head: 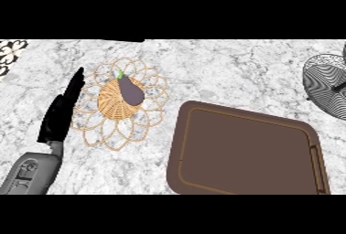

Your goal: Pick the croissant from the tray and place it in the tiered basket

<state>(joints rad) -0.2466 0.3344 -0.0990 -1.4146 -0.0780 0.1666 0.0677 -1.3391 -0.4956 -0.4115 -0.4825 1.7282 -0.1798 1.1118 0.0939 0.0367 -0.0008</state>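
Note:
A brown tray (pixel 243 153) lies on the marble counter at centre right, and its surface is bare. No croissant shows anywhere in the head view. The black wire tiered basket (pixel 327 82) stands at the right edge, partly cut off by the frame. My left hand (pixel 59 114) rests at the left with its fingers straight and pointing up. It holds nothing and is well apart from the tray. My right hand is out of sight.
A woven wicker mat (pixel 115 107) with looped edges lies left of the tray, beside my left hand. A purple eggplant (pixel 130 91) rests on it. A black-and-white patterned object (pixel 9 51) sits in the top left corner.

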